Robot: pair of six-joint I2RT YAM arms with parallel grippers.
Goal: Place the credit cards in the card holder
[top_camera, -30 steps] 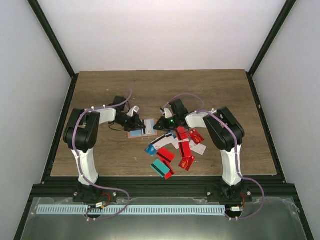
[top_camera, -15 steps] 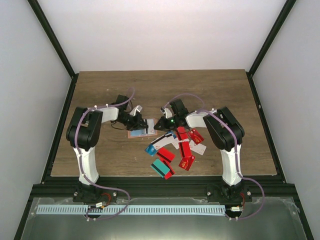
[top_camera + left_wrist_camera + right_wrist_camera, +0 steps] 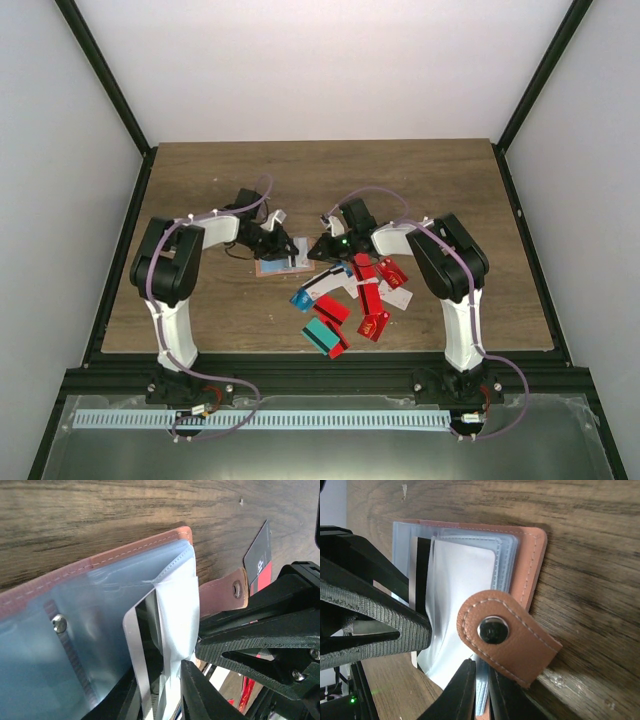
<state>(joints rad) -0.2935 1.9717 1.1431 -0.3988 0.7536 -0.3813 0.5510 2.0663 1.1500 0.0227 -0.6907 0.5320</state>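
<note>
Salmon-brown leather card holder (image 3: 268,267) lies centre of top view; its clear plastic sleeves (image 3: 465,575) are limp. Right gripper (image 3: 480,695) pinches one; left gripper (image 3: 162,700), jaws narrow, perhaps loosely flanks the stiff, slick white black-striped card (image 3: 136,655). Grip its free end.

brown wood-grain table (image 3: 200,190), plain white walls (image 3: 320,70) on three sides, black frame rails (image 3: 108,82) at the corners, grey metal ledge (image 3: 560,440) in front, pale slotted strip (image 3: 300,420) along it

Evenly lit from above, soft shadows on the table (image 3: 200,170); pale sheen on clear sleeves of the card holder (image 3: 100,605); wrist views softly blurred nearest the lens.
</note>
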